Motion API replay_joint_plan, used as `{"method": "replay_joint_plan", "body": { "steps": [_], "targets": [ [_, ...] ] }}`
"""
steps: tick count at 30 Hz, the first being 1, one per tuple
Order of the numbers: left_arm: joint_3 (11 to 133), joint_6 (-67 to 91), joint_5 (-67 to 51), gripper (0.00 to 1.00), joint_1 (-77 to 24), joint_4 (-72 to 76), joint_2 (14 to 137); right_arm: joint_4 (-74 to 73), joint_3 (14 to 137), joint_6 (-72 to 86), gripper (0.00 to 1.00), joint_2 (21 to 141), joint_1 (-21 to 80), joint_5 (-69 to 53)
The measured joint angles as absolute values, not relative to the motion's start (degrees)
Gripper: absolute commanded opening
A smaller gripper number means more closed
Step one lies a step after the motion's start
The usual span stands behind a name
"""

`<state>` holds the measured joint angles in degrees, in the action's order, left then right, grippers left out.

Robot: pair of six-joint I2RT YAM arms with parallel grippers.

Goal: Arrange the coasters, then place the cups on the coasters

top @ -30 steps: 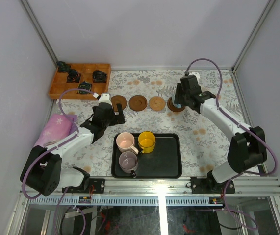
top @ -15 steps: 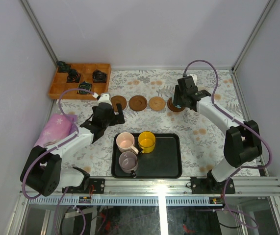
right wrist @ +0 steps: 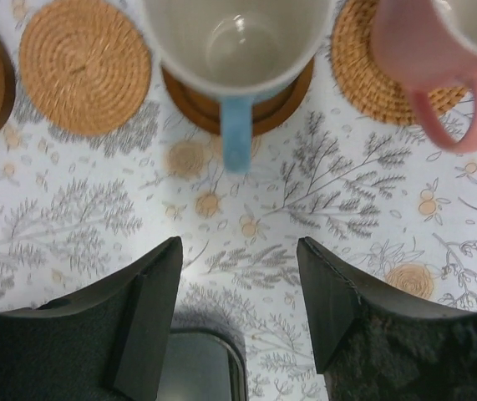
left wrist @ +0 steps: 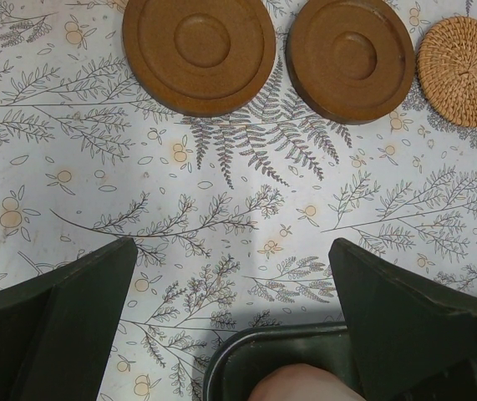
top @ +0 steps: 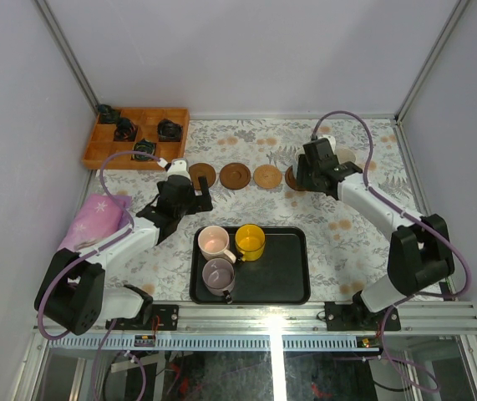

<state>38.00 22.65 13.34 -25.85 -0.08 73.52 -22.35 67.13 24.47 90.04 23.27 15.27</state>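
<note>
**2 cups on coasters, 3 in tray**

R gripper point(right wrist: 238, 267): jaws part-open, nothing btwn them, over the floral tablecloth point(right wrist: 363, 217), just short of the blue-handled cup point(right wrist: 238, 38). That cup stands upright on a wooden coaster point(right wrist: 280, 104), handle pointing at the gripper. Next to it, on the right in the wrist view, the pink-handled cup point(right wrist: 413, 50) sits on a woven coaster point(right wrist: 351, 58). On the other side lies a bare woven coaster point(right wrist: 83, 67).

L gripper point(left wrist: 234, 251): jaws wide, empty, above the cloth btwn the black tray point(left wrist: 246, 351) and the coaster row. 2 bare wooden coasters point(left wrist: 198, 50) point(left wrist: 351, 54) lie ahead of it, side by side, not touching.

Tray, top view: pale pink cup point(top: 213, 241) & yellow cup point(top: 250, 241) close together at the far-left corner, mauve cup point(top: 219, 275) just nearer, all upright
</note>
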Motion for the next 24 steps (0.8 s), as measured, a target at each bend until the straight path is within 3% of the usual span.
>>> {"method": "replay_joint_plan", "body": {
  "steps": [12,24],
  "targets": [
    [38.0,22.65,13.28,1.0,-25.85,-0.16,73.52,-23.05,59.31,26.0,0.93,78.52,40.62,10.35],
    [38.0,22.68,12.88,1.0,-25.93,-0.69,71.85,-25.69,59.31,31.38,0.99,78.39,53.54,10.17]
  ]
}}
